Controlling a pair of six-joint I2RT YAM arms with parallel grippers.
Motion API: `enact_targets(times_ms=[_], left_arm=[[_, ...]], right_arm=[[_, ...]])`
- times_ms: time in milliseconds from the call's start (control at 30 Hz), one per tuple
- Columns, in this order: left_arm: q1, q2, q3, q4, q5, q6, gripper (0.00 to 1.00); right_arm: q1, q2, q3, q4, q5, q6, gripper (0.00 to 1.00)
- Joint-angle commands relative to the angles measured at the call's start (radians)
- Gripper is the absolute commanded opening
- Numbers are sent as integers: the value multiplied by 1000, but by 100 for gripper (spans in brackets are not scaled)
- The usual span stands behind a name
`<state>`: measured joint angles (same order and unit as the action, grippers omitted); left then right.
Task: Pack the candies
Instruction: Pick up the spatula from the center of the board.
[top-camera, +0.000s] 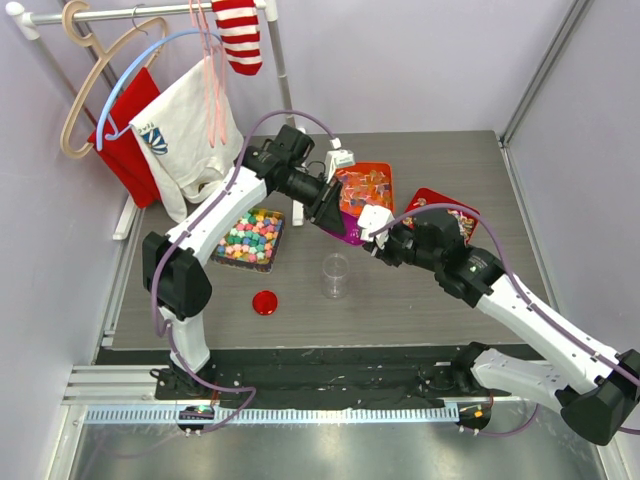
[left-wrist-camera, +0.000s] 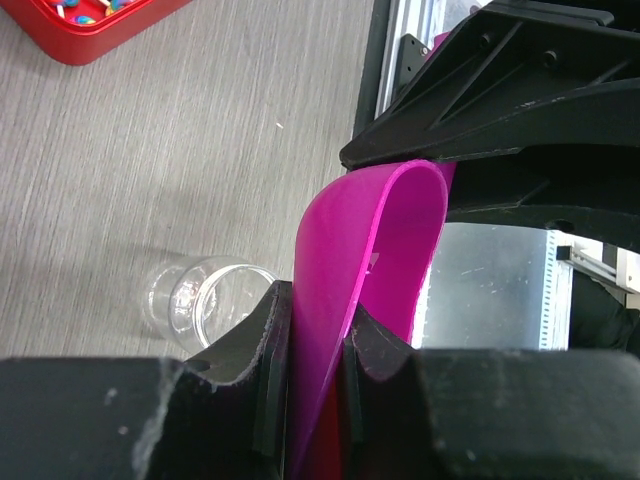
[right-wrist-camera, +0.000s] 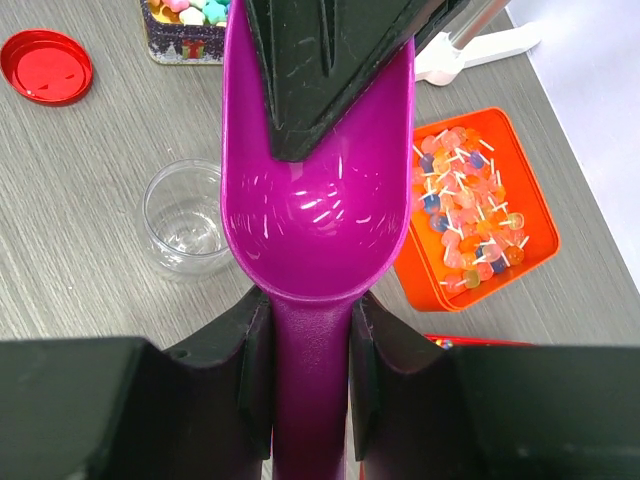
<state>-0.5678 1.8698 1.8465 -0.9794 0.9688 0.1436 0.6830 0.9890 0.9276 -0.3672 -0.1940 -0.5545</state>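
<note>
now, both arms meet over the middle of the bench (top-camera: 420, 300), each on the same magenta scoop (right-wrist-camera: 320, 200). left tool (left-wrist-camera: 318, 330): clenched on the thin wall of the scoop's bowl, one finger inside the bowl and one outside. right tool (right-wrist-camera: 310, 340): fingers pressed against both sides of the scoop's handle, grasping it. we see the scoop held in the air, above and just behind the clear jar (top-camera: 336, 275), which stands upright and open on the bench. candies (top-camera: 250, 238) lie in the dark square tin (top-camera: 245, 263), left of the jar and well apart from the scoop. a red lid (top-camera: 265, 302) lies flat on the bench near the jar's left. an orange tin (right-wrist-camera: 445, 295) of lollipops sits behind the scoop.
</note>
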Motion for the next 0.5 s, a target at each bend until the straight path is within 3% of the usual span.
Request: enact_targets(times_ms=[0, 200, 467], left_arm=[[-38, -20, 33, -12, 71, -10, 15], [-38, -20, 23, 7, 42, -22, 26], [-38, -47, -7, 25, 18, -25, 26]], right_arm=[[0, -4, 36, 85, -4, -4, 1], [0, -32, 85, 44, -61, 48, 1], [-17, -32, 142, 30, -104, 93, 1]])
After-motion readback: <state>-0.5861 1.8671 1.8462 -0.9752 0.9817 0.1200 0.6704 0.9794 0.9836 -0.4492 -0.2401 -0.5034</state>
